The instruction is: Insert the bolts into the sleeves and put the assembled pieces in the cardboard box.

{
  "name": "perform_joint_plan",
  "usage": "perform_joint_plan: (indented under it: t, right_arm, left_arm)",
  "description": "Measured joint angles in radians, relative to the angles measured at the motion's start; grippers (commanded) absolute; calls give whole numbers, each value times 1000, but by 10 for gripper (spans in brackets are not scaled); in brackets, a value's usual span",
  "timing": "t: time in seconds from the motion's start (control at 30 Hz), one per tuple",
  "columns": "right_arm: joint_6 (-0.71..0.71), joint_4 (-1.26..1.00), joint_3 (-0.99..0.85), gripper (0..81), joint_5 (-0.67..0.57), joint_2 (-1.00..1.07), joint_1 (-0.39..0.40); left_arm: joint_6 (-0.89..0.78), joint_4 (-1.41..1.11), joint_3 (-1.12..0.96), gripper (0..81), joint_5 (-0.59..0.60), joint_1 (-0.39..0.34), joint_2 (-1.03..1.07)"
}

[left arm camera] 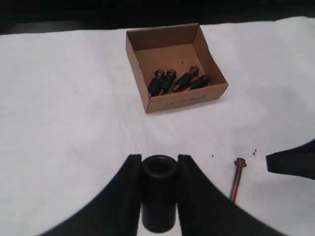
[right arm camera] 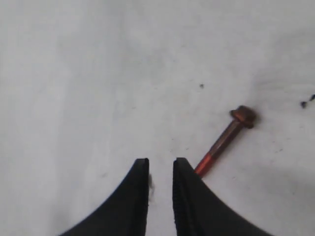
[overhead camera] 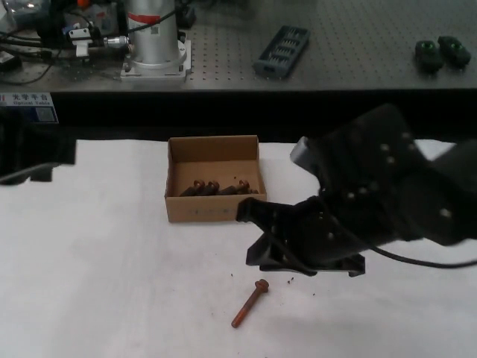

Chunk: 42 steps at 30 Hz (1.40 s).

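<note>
The left gripper point(left arm camera: 158, 162) is clamped on a black sleeve point(left arm camera: 159, 196), held upright between its fingers with the open bore facing up, above the white cloth point(overhead camera: 112, 283). Farther on stands the cardboard box point(left arm camera: 184, 102) – four assembled pieces point(left arm camera: 170, 81) lie side by side against its near wall. To the right of the sleeve a loose copper-coloured bolt point(left arm camera: 236, 178) lies flat on the cloth, its head toward the box. The right gripper point(right arm camera: 161, 164) hangs low just beside the bolt's shank – fingers a narrow gap apart, nothing between them.
</note>
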Motion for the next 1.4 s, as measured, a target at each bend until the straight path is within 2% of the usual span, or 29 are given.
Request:
perform_joint_plan:
  t: [0.17,0.57,0.7,0.97,1.23,1.4]
  right_arm:
    - [137,52,-116,152,102,170,0]
    - [319,132,-182,162,124,242,0]
    - [333,177,-206,228,119,242,0]
    - [312,309,-299,226,161,216,0]
    - [338,401,-313,228,183,188,0]
    - [401,413,-313,321,186,188,0]
  left_arm:
    - [-19,-29,51,70,-14,0,-86]
    - [-21,-27,65,70,-52,0,-206]
    - [-21,-19,65,70,-44,0,-208]
    - [-7,-7,65,70,-22,0,-208]
    - [-7,-7,65,70,-22,0,-208]
    - [-7,-6,65,70,-22,0,-208]
